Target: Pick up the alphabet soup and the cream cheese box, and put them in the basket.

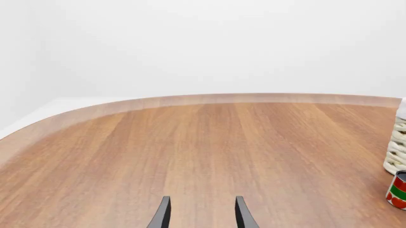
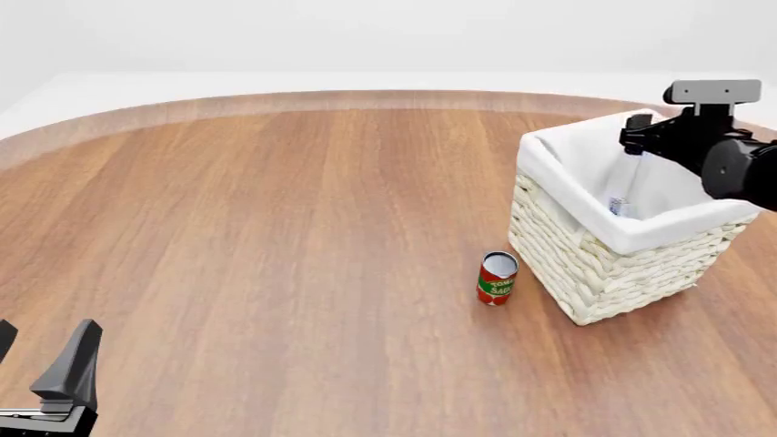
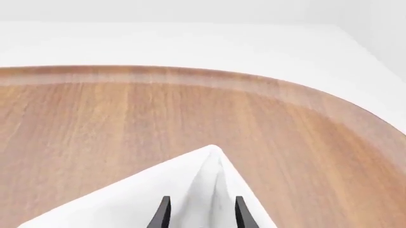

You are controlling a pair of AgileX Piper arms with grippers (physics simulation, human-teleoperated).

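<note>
The basket [image 2: 607,273] stands at the right of the table, and its white liner [image 3: 159,194] fills the lower part of the right wrist view. A small pale blue and white item, which looks like the cream cheese box [image 2: 617,207], lies inside against the liner. My right gripper [image 2: 632,137] hovers over the basket's far rim, open with nothing between its fingers [image 3: 163,211]. My left gripper [image 2: 39,357] is low at the near left edge, open and empty [image 1: 201,216]. The alphabet soup is not visible in any view.
A red and green labelled can [image 2: 497,278] stands upright just left of the basket's near corner; it also shows beside the basket's woven wall [image 1: 396,147] as the can [image 1: 398,190] in the left wrist view. The wooden table [image 2: 267,237] has a curved far edge.
</note>
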